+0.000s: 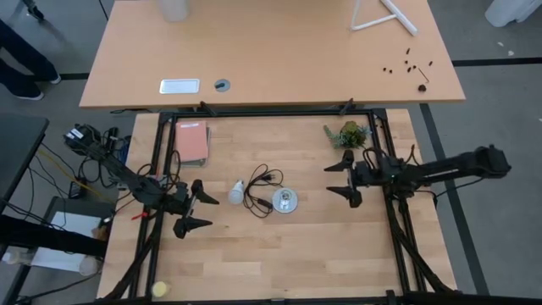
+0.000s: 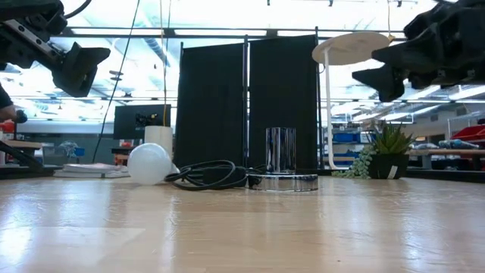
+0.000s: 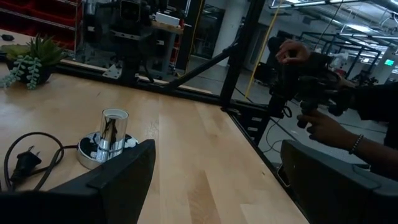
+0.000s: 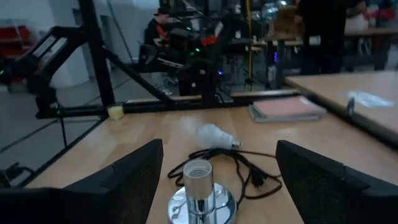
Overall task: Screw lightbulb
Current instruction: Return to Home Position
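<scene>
Lying on its side, the white lightbulb [image 1: 235, 193] rests near the silver lamp socket [image 1: 284, 202], on the side toward the left arm, with the looped black cord [image 1: 258, 188] between them. The socket stands empty, so the bulb is not screwed in. The left gripper [image 1: 206, 210] hovers just beyond the bulb, fingers spread, holding nothing. The right gripper [image 1: 332, 180] hangs on the socket's opposite side, likewise spread and empty. Both arms look withdrawn.
</scene>
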{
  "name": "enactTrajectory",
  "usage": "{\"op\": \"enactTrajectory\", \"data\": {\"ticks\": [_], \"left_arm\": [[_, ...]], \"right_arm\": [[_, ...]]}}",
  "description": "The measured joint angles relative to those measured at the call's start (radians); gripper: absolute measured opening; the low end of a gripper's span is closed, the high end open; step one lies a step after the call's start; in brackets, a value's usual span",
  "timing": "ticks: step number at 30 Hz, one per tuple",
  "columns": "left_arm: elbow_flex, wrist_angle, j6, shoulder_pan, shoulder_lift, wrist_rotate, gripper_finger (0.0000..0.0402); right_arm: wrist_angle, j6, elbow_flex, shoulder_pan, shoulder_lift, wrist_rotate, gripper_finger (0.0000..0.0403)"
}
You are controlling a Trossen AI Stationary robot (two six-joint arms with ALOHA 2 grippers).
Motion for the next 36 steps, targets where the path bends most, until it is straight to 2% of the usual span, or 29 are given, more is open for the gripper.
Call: {"op": "enactTrajectory", "data": {"ticks": [4,10,20,33,36], "left_arm": [[0.0,0.0,0.0,0.0,0.0,0.0,0.0351],[0.0,0.0,0.0,0.0,0.0,0.0,0.0351],[0.0,0.0,0.0,0.0,0.0,0.0,0.0351],[0.0,0.005,0.0,0.0,-0.001,0.0,0.0351],[0.0,-0.002,0.0,0.0,0.0,0.0,0.0351]], "right_arm": [[-0.123,-0.059,0.0,0.029,-0.125,0.002,0.0322],[-0.352,-0.059,0.0,0.065,-0.342,0.002,0.0321],[-0.63,-0.059,0.0,0.073,-0.665,0.002,0.0322],[-0.677,-0.143,0.0,0.073,-0.675,0.011,0.0321],[-0.676,-0.098,0.0,0.072,-0.675,0.013,0.0321]]}}
